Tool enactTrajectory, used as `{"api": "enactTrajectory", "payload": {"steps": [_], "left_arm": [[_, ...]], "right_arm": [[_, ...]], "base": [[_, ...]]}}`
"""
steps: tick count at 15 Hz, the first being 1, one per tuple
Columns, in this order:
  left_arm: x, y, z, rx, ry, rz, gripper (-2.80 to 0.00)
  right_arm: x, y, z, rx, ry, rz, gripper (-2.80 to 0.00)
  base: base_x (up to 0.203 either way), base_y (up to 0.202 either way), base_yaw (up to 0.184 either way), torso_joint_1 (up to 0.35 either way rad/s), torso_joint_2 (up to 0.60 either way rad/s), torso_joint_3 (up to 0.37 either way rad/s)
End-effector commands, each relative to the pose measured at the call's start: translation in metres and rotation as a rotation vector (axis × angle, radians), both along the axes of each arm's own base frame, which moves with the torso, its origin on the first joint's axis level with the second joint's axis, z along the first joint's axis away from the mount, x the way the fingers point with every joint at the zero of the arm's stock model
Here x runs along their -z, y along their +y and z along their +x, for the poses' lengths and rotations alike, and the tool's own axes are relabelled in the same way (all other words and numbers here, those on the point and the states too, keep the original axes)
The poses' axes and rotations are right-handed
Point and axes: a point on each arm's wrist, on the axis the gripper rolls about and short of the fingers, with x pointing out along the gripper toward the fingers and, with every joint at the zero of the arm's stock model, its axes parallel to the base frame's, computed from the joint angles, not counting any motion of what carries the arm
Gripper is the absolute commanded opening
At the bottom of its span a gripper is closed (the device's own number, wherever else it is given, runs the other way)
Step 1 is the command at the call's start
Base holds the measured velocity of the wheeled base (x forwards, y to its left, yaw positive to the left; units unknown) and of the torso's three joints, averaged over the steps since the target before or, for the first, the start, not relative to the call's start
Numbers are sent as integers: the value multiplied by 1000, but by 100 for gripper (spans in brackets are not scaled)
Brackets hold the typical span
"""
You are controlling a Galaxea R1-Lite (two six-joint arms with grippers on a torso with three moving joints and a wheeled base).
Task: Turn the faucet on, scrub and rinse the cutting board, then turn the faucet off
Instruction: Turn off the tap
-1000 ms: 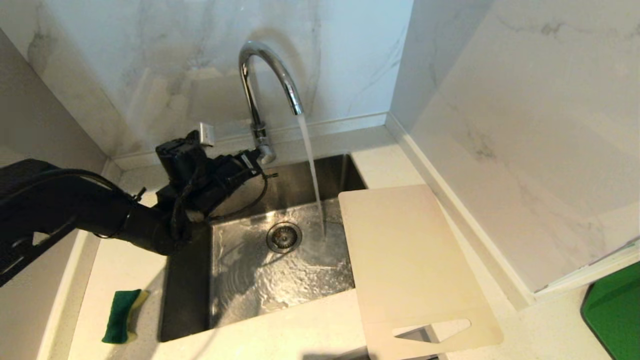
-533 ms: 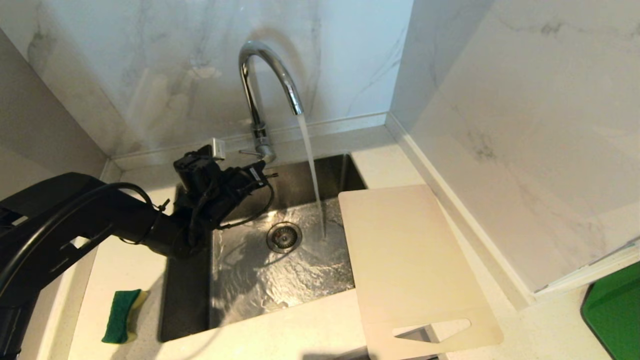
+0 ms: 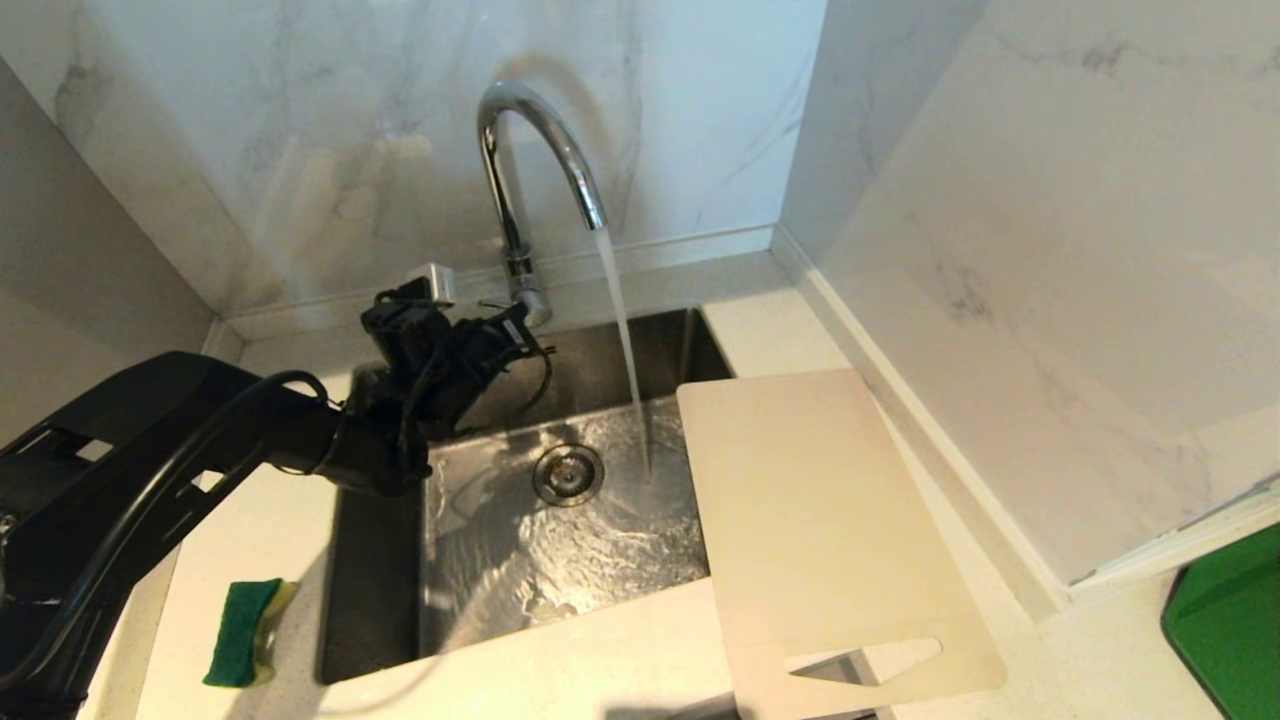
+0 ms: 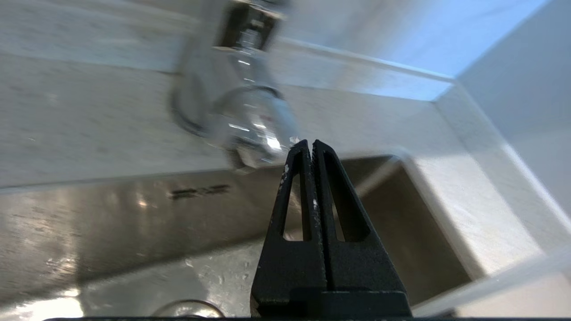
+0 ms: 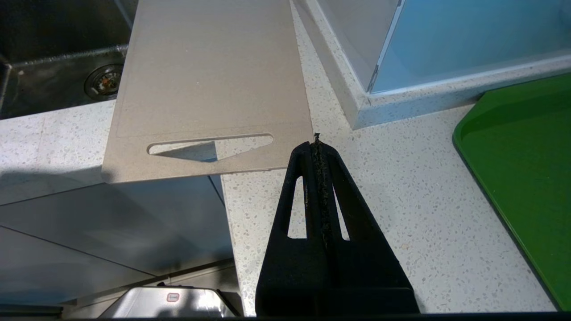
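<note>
The chrome faucet (image 3: pixel 530 150) stands behind the sink and pours a steady stream of water (image 3: pixel 625 340) into the basin. My left gripper (image 3: pixel 518 328) is shut and empty, its tips right beside the faucet's base (image 4: pixel 243 120); in the left wrist view the gripper (image 4: pixel 311 143) points at that base. The thin lever (image 3: pixel 493 303) sticks out just above the gripper. The beige cutting board (image 3: pixel 820 520) lies on the counter right of the sink, one edge over the basin, its handle slot toward me. My right gripper (image 5: pixel 317 145) hangs shut over the counter beside the board's (image 5: pixel 209 76) handle end.
A green-and-yellow sponge (image 3: pixel 243 630) lies on the counter left of the sink (image 3: pixel 370 580). The drain (image 3: pixel 567 474) is in the wet basin floor. A green tray (image 3: pixel 1230 630) sits at the far right. Marble walls close in behind and on the right.
My left arm has swung further into view and its wrist has shifted right, while the tips stay by the faucet's base. The lever now shows. Water keeps running.
</note>
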Motion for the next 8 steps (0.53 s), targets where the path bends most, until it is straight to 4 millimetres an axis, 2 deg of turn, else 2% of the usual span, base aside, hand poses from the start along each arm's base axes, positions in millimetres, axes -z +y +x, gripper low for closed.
{"api": "enactTrajectory", "payload": {"steps": [1, 3, 8], "left_arm": [[1, 11, 9, -25, -6, -6, -280], [0, 18, 17, -47, -8, -8, -280], [-1, 21, 25, -57, -23, -10, -280]], "right_arm": [[0, 0, 0, -1, 2, 0, -280], [0, 0, 0, -2, 1, 0, -280], [0, 0, 0, -1, 2, 0, -280]], "base": [[0, 0, 0, 0, 0, 0], [0, 0, 0, 0, 0, 0], [0, 0, 0, 0, 0, 0]]}}
